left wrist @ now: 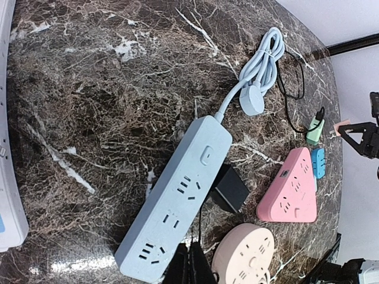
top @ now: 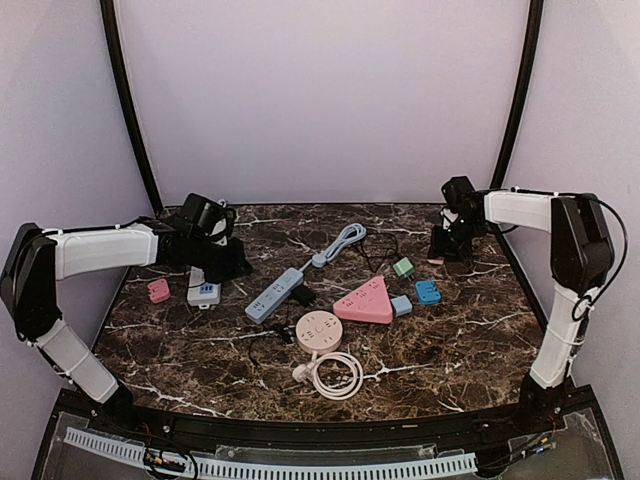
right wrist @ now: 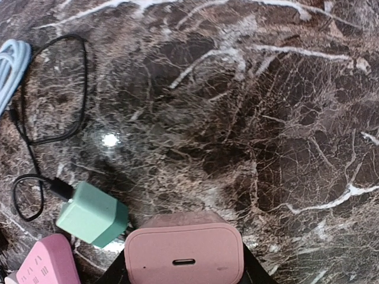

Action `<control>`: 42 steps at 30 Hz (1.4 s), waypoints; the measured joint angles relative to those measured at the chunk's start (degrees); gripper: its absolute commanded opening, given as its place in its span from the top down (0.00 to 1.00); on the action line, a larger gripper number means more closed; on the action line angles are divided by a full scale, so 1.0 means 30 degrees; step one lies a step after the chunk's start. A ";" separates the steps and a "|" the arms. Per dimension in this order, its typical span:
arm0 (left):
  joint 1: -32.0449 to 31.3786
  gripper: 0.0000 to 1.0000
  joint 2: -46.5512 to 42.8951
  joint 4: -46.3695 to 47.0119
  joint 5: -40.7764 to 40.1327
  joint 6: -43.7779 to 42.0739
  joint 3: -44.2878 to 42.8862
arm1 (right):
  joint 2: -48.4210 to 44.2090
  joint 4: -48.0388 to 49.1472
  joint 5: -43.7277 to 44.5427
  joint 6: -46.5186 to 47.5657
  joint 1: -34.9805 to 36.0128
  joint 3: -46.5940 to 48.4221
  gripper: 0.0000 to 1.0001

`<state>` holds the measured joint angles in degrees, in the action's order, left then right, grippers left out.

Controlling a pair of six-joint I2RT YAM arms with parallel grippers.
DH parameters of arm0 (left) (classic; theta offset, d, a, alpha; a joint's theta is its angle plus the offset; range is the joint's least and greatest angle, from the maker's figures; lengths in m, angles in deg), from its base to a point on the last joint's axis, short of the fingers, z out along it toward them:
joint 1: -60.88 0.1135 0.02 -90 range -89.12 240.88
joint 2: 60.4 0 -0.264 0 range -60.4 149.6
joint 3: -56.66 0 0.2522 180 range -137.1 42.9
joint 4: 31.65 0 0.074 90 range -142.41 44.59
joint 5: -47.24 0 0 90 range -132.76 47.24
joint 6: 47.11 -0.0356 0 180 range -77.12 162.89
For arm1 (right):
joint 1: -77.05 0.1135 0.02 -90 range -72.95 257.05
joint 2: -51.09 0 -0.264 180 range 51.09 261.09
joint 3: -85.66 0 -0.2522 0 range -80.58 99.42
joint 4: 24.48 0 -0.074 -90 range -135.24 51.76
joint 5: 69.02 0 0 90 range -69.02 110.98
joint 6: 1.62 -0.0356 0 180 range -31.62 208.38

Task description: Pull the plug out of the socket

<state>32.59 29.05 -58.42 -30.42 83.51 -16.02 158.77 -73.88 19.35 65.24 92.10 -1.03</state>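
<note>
A blue power strip (top: 275, 293) lies mid-table, and it also shows in the left wrist view (left wrist: 177, 201). A black plug (left wrist: 230, 189) rests against its edge, its thin black cord running off. My left gripper (top: 222, 262) hovers left of the strip; its fingers (left wrist: 192, 266) are pressed together and empty. My right gripper (top: 443, 255) at the far right is shut on a pink charger plug (right wrist: 183, 254), held just above the marble with its USB port facing the camera.
A pink triangular socket (top: 365, 300), a round beige socket (top: 318, 330) with a coiled white cord (top: 335, 375), a green charger (right wrist: 92, 222), blue adapters (top: 428, 291), a white strip (top: 203, 293) and a small pink charger (top: 158, 290) lie around.
</note>
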 measured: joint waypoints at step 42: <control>0.2382 0.47 -0.1902 -0.4160 -0.4320 -0.1931 -0.2637 | 0.1727 0.0911 -0.0554 0.1042 -0.0168 0.1450 0.09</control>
<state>39.74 23.34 -70.90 -43.38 77.71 -23.93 163.95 -71.14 17.69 68.37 91.59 3.32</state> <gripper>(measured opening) 0.450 0.903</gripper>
